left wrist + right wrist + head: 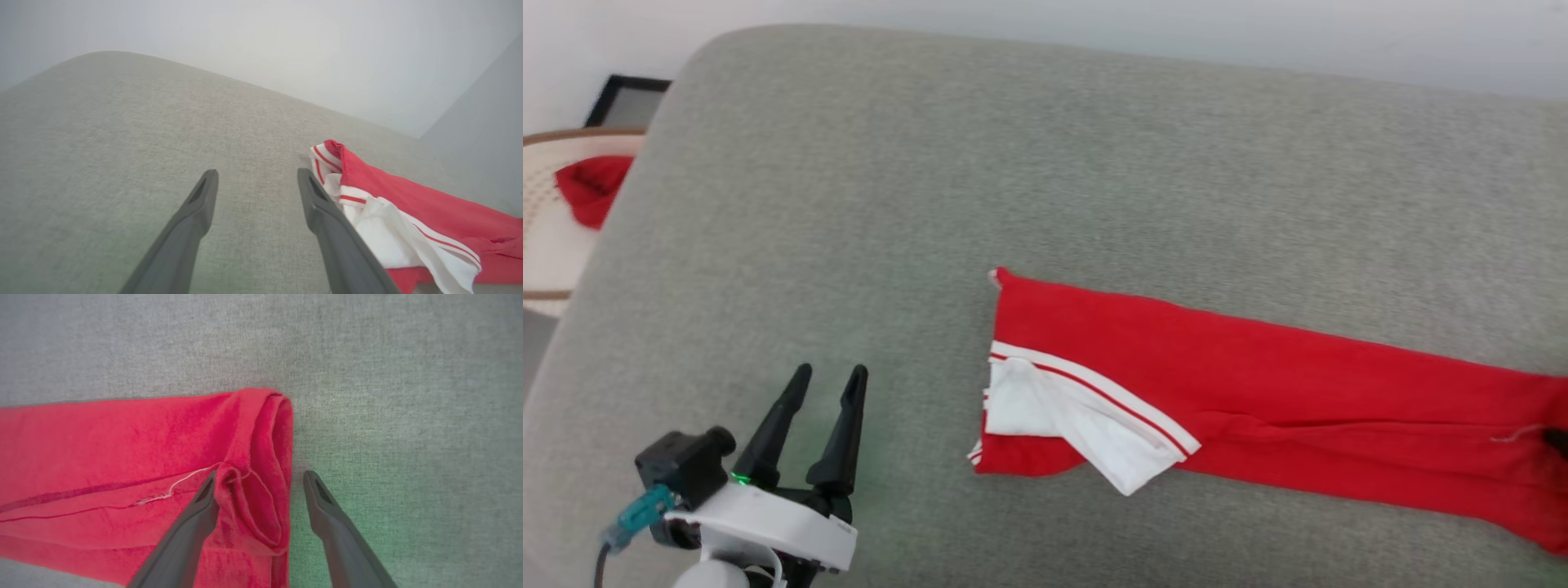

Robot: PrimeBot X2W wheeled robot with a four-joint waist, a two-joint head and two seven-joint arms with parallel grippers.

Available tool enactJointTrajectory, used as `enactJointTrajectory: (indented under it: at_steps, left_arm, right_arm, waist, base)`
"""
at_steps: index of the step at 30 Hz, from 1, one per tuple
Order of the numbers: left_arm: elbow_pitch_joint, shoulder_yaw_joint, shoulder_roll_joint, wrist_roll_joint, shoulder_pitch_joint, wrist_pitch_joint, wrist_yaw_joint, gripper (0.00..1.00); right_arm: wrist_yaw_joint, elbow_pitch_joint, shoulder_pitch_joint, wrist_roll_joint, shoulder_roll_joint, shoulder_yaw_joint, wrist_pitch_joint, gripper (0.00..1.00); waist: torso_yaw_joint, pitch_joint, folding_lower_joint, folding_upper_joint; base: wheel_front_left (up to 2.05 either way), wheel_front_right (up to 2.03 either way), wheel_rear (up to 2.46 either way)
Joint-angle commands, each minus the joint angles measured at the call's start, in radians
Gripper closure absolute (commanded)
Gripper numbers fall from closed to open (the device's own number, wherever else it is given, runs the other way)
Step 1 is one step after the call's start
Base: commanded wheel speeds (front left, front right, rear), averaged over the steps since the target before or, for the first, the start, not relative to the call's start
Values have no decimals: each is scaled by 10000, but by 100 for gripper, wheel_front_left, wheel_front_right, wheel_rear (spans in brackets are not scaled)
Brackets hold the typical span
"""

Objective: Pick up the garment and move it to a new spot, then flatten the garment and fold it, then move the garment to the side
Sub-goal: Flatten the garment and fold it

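The garment point(1258, 367) lies folded into a long red strip across the right half of the grey cushion point(890, 180), with a white sleeve point(1086, 416) and striped trim at its left end. My left gripper point(832, 374) stands open to the left of that end, apart from the cloth. In the left wrist view, the left gripper point(257, 173) has only bare cushion between its fingers and the garment point(408, 196) lies just to their right. My right gripper point(261, 475) is open over the far end of the garment point(102, 437). The folded red edge lies loose between its fingers.
Beyond the cushion's left edge a pale perforated basket point(547, 237) holds a red cloth scrap point(592, 188). A black frame point(625, 102) leans against the white wall behind it. Bare grey cushion spreads behind and left of the garment.
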Motion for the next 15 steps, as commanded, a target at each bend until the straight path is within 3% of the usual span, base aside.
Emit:
enactJointTrajectory:
  at_steps: [1,6,13,14,15]
  left_arm:
    - [-46,162,-124,199,130,-3,-21,0]
    - [-229,1037,-824,1433,458,-3,-62,0]
    - [-396,1165,-1177,2231,553,-3,-73,0]
    - [-407,1165,-1198,2307,547,-3,-74,0]
    - [-427,1169,-1217,2365,554,-3,-75,0]
  right_arm:
    - [-1,37,-73,-116,59,-82,90,0]
    - [-2,193,-35,-656,254,-650,759,0]
    - [2,228,230,-1003,865,-889,1748,0]
    - [2,178,236,-1053,934,-906,1780,21]
    - [2,141,241,-1073,1001,-919,1810,51]
  waist:
    - [261,10,0,0]
    - [541,1,0,0]
    - [721,14,0,0]
    - [722,21,0,0]
    - [719,21,0,0]
  base:
    - [0,0,0]
    - [0,0,0]
    - [0,0,0]
    - [0,0,0]
    - [0,0,0]
